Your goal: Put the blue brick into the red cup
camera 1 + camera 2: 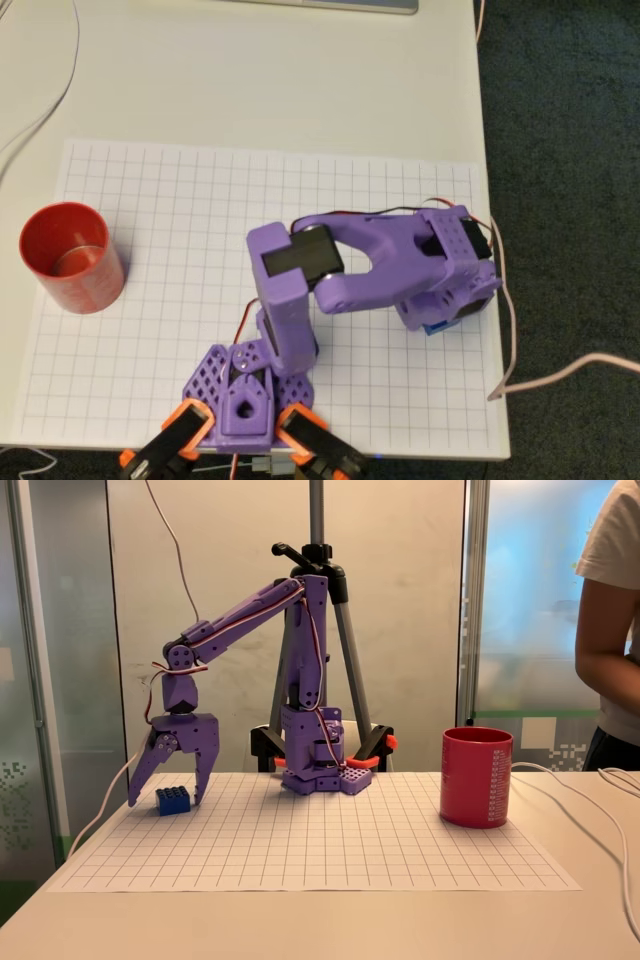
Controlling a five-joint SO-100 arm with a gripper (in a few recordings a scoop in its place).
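The blue brick [172, 800] sits on the grid mat at the left of the fixed view. In the overhead view just a sliver of the blue brick [437, 328] peeks out under the purple arm at the right. My purple gripper [165, 798] hangs over it, open, one finger on each side of the brick and the tips down near the mat. The gripper's head [450, 290] covers the brick from above. The red cup [477, 777] stands upright at the far right of the fixed view; in the overhead view the red cup [72, 257] is at the mat's left edge.
The arm's base [250, 385] is clamped at the mat's near edge. A tripod [318, 600] stands behind the table. A person's arm [600, 630] shows at the right edge. Cables [590, 800] lie beside the cup. The table's right edge [490, 250] is close to the gripper.
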